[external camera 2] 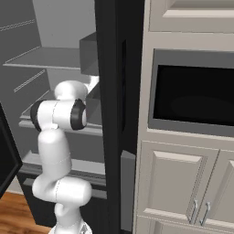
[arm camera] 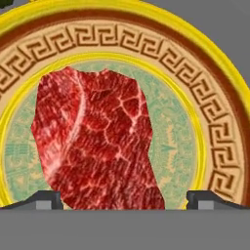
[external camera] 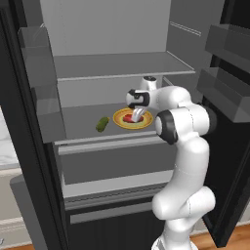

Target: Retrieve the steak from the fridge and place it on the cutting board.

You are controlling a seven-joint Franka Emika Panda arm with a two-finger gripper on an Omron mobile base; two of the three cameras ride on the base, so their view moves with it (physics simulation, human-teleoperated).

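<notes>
Red steak (arm camera: 95, 141) is lying on the yellow-rimmed plate (arm camera: 215, 97) on a shelf inside the fridge (external camera: 122, 63), so the gripper (external camera: 135, 115) is hanging over it, spread wide to straddle it.

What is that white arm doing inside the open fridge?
The arm is reaching into the fridge to fetch a piece of raw steak. The steak lies on a yellow-rimmed plate on a middle shelf, with a small green pickle beside the plate. The claw hangs right over the steak, wide open with a finger on either side of the meat, so nothing has been picked up yet.
</notes>
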